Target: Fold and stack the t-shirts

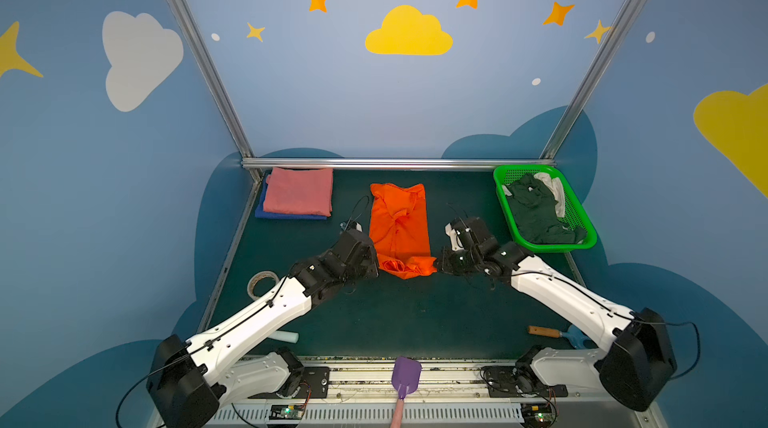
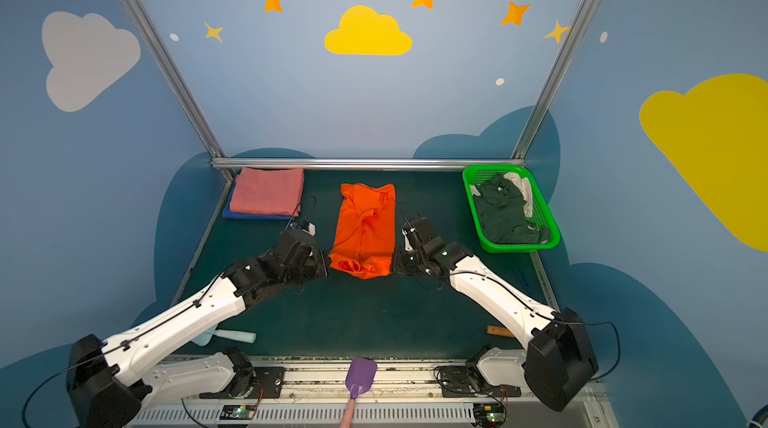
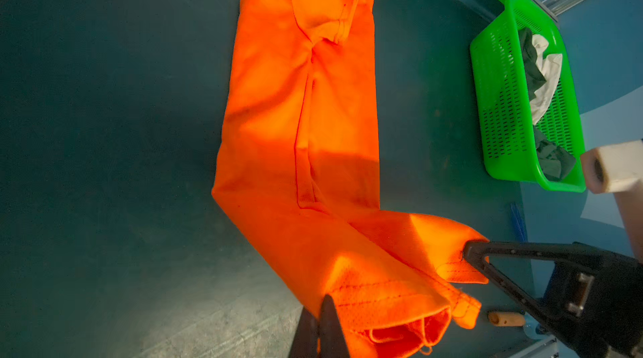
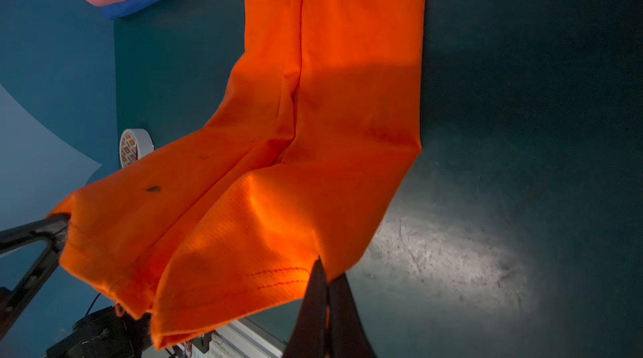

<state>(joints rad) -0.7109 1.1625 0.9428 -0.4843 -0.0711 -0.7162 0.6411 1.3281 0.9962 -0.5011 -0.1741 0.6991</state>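
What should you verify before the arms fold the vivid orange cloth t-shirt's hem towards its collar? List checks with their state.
1. Left end effector shut on a hem corner of the vivid orange cloth t-shirt: ok.
2. Right end effector shut on the opposite corner: ok.
3. Every hem layer pinched: cannot tell.
4. Sleeves tucked in: ok.
5. Dusty pink t-shirt and green plastic mesh basket off the fold path: ok.

Left jaws, right jaws clamp orange t-shirt (image 2: 365,226) near hem corners.
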